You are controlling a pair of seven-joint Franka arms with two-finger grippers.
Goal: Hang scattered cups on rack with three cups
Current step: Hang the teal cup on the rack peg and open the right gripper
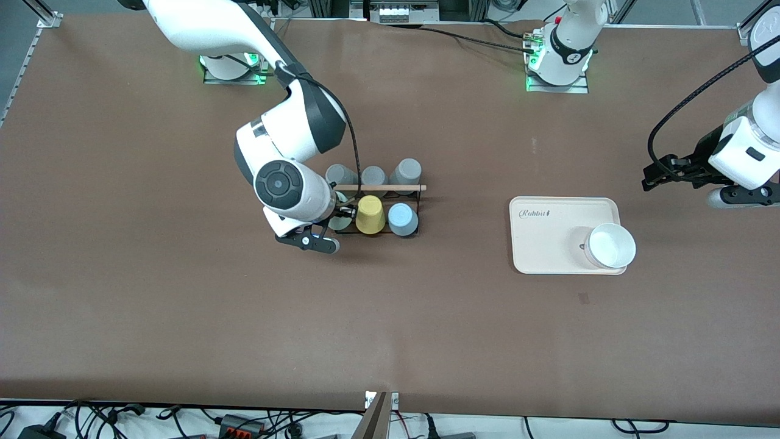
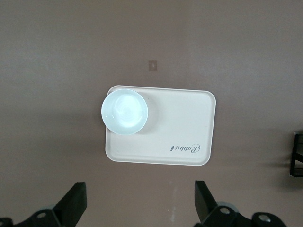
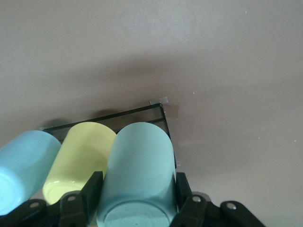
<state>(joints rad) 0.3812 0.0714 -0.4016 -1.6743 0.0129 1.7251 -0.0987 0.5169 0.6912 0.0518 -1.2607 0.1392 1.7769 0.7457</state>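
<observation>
Mint-green cup [image 3: 137, 175] gripped by right gripper [image 3: 137, 194] fingers at rack [image 1: 378, 204], beside yellow cup [image 1: 370, 214] | blue cup [image 1: 403, 219] already on rack | left gripper [image 2: 139, 201] open, waiting over counter beside tray [image 2: 184, 127] | risk: early release misses the peg, cup tips.

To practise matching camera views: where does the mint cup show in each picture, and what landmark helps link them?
Front view: mint cup mostly hidden under the right tool, at the rack's right-arm end, beside the yellow cup.
Left wrist view: not in it.
Right wrist view: large, low centre, between the tool's fingers.
Shared landmark: the yellow cup.
</observation>
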